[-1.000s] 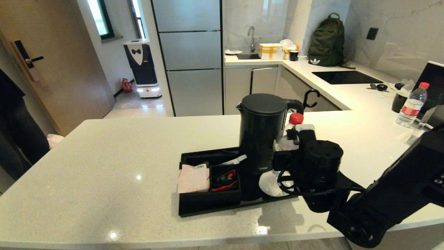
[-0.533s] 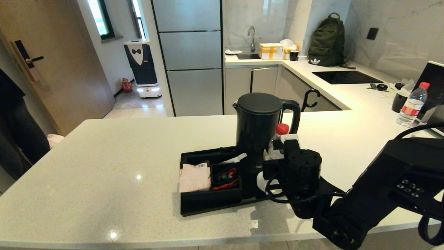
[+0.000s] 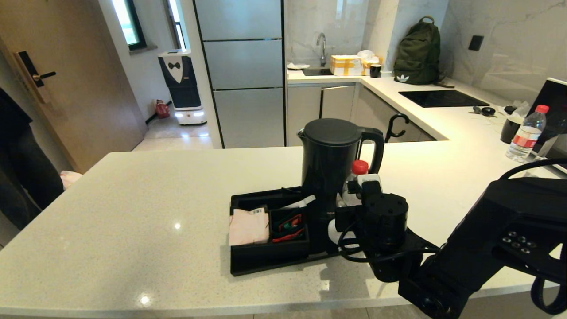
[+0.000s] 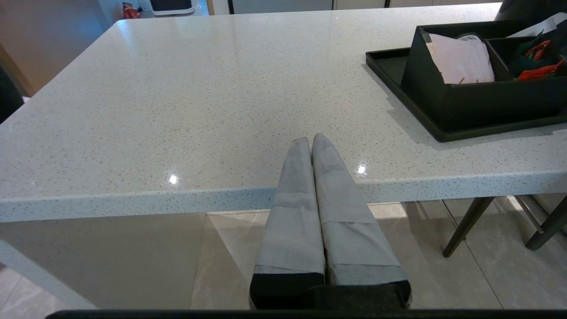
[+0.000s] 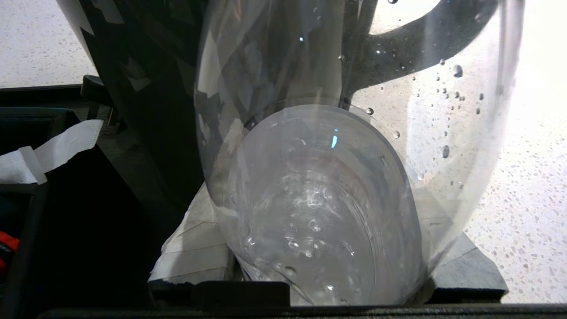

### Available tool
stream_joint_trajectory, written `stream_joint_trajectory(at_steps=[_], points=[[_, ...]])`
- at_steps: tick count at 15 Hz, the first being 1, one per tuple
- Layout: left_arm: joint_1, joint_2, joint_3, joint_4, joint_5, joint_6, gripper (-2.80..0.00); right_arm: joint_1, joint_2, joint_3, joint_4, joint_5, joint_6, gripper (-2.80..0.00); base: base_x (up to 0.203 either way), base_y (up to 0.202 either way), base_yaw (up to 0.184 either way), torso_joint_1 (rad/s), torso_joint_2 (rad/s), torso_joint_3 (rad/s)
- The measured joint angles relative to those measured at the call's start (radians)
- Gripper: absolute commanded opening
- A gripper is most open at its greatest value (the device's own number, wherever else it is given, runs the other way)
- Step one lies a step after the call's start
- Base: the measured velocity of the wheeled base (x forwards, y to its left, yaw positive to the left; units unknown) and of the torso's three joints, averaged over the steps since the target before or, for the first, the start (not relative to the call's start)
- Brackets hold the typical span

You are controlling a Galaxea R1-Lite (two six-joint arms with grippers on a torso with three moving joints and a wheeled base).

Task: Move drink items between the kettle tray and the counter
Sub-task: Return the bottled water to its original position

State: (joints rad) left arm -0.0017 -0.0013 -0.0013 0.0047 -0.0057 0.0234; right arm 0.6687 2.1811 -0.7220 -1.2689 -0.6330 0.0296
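Observation:
The matte black kettle (image 3: 330,164) stands on the black kettle tray (image 3: 248,266), behind the divided sachet-and-napkin box (image 3: 266,230). My right gripper (image 3: 354,199) is shut on the clear water bottle (image 3: 359,167), whose red cap shows just right of the kettle. The bottle hangs over the white coaster (image 3: 333,230); whether it touches it is hidden. In the right wrist view the bottle (image 5: 319,199) fills the space between the grey fingers (image 5: 195,248), with the kettle (image 5: 146,88) close beside it. My left gripper (image 4: 311,141) is shut and empty at the counter's (image 4: 177,88) front edge.
A second red-capped bottle (image 3: 526,133) and a black mug (image 3: 509,129) stand on the far right counter. The black hob (image 3: 442,98) and a green backpack (image 3: 417,53) are at the back. Bare worktop (image 3: 133,212) stretches left of the tray.
My right arm has carried the bottle left and down, close against the kettle and over the coaster. The kettle has shifted slightly left. In the last half second almost nothing moved.

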Motion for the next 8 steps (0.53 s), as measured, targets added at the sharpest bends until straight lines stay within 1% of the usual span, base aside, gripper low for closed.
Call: stream_joint_trajectory(at_steps=[8], points=[[0.000,0.000,0.000,0.000,0.000,0.000,-2.80,0.001,-0.004,0.005,0.004,-0.014,0.000,-2.80,0.000,0.000,0.000,0.000,0.00,0.000]])
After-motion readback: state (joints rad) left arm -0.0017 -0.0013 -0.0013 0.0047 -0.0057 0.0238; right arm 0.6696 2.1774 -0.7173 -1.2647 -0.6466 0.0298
